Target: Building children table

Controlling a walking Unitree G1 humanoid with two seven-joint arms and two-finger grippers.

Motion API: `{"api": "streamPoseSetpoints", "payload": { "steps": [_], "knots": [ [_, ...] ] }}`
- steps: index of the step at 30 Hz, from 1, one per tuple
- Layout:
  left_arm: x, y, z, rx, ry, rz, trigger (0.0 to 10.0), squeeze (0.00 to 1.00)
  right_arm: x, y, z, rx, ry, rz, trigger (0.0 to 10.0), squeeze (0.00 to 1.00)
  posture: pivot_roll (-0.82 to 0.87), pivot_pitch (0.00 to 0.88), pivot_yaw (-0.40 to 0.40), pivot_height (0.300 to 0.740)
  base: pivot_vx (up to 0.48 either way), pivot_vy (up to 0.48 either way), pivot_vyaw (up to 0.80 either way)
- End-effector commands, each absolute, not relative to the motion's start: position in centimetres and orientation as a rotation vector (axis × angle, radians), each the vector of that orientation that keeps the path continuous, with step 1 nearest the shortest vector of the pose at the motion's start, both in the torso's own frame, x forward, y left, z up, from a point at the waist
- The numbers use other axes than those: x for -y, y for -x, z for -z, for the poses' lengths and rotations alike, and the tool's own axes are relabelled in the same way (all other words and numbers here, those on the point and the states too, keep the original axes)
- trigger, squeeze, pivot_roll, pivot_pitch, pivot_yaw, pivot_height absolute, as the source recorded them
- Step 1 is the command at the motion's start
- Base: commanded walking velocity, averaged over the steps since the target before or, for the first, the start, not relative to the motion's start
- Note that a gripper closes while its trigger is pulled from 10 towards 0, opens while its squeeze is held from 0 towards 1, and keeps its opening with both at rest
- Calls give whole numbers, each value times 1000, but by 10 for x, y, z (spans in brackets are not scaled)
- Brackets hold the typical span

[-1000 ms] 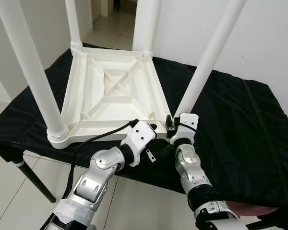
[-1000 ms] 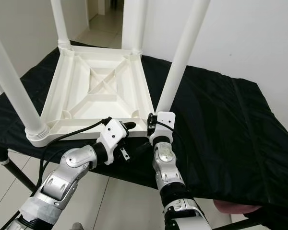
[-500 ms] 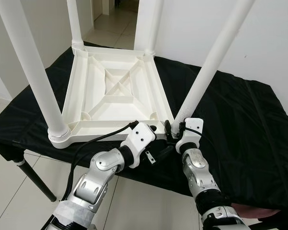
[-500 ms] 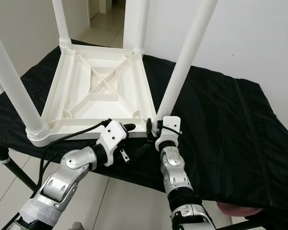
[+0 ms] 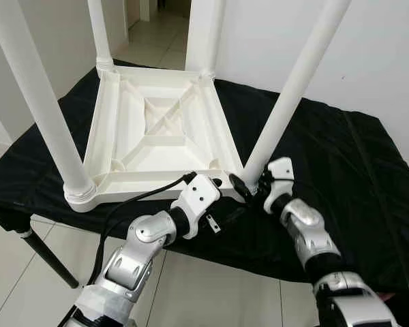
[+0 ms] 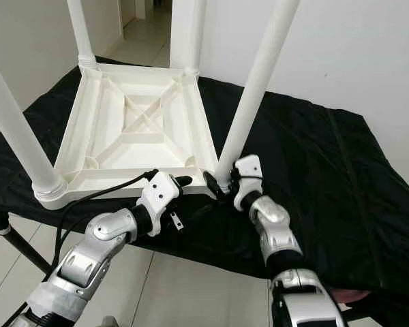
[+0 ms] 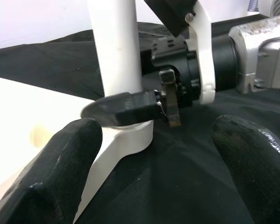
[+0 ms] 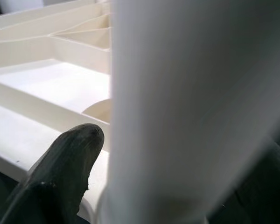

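**Leg seating at the near right corner of the inverted tabletop**

Tabletop (image 5: 157, 136) of the white plastic children's table lies upside down on the black-draped desk (image 5: 341, 177), ribbed underside facing up. This orientation exposes the four corner sockets, so the legs can be pushed in from above. All four legs stand upright in their corners: near left leg (image 5: 44, 112), near right leg (image 5: 293, 88), and two far legs at the back corners, far left leg (image 5: 99, 30) and far right leg (image 5: 208, 34).

Right gripper (image 5: 249, 185) is at the base of the near right leg, where the leg meets its corner socket (image 7: 130, 140). Its fingers (image 8: 60, 172) straddle the leg with one on each side, open about as wide as the leg. The right wrist view shows the leg filling the gap between them; whether the pads press on it cannot be told. Gripping low on the leg is judged to give control close to the joint, for seating or steadying it.

Left gripper (image 5: 218, 185) sits at the near edge of the tabletop, just beside the same corner. Its fingers (image 7: 56, 172) are spread wide and hold nothing. It is judged to be standing by or bracing the tabletop edge.

Arm pose: the right forearm (image 5: 307, 231) reaches in from the right and angles toward the corner, wrist bent inward. The left forearm (image 5: 140, 242) rises from below the desk edge, wrist pointing at the corner. A black cable (image 5: 129, 201) runs along it.
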State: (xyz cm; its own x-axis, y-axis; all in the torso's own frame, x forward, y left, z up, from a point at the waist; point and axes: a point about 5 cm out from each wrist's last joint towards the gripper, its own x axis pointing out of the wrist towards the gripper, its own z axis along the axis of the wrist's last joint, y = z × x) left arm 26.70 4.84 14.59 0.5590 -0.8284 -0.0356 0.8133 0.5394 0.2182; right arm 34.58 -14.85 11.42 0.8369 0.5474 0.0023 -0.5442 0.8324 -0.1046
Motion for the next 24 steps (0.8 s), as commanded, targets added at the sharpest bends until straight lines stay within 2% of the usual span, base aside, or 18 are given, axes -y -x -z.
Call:
{"api": "streamPoseSetpoints", "payload": {
  "steps": [1, 9, 10, 11, 12, 13, 24],
  "knots": [
    [-48, -269, -148, 86, -236, 955, 10000, 0, 144, -345, -105, -16, 140, -623, 10000, 0, 15, 0, -92, 740, 0, 0, 0],
    [-50, -270, -150, 90, -242, 946, 10000, 0, 131, -349, -100, -69, 174, -686, 10000, 0, 28, 0, -93, 740, 0, 0, 0],
    [-50, -271, -151, 92, -243, 943, 10000, 0, 130, -349, -99, -77, 172, -697, 3686, 0, 28, 0, -93, 740, 0, 0, 0],
    [-50, -271, -151, 94, -243, 941, 10000, 0, 128, -349, -98, -85, 172, -705, 1216, 0, 28, 0, -94, 740, 0, 0, 0],
    [-50, -271, -151, 94, -243, 941, 10000, 0, 128, -349, -98, -85, 172, -705, 1216, 0, 28, 0, -94, 740, 0, 0, 0],
    [-50, -272, -151, 95, -243, 938, 10000, 0, 128, -349, -97, -95, 168, -713, 0, 0, 27, 0, -95, 740, 0, 0, 0],
    [-49, -274, -152, 99, -235, 931, 10000, 0, 140, -347, -92, -99, 146, -691, 0, 0, 9, 0, -95, 740, 0, 0, 0]
  ]
}}
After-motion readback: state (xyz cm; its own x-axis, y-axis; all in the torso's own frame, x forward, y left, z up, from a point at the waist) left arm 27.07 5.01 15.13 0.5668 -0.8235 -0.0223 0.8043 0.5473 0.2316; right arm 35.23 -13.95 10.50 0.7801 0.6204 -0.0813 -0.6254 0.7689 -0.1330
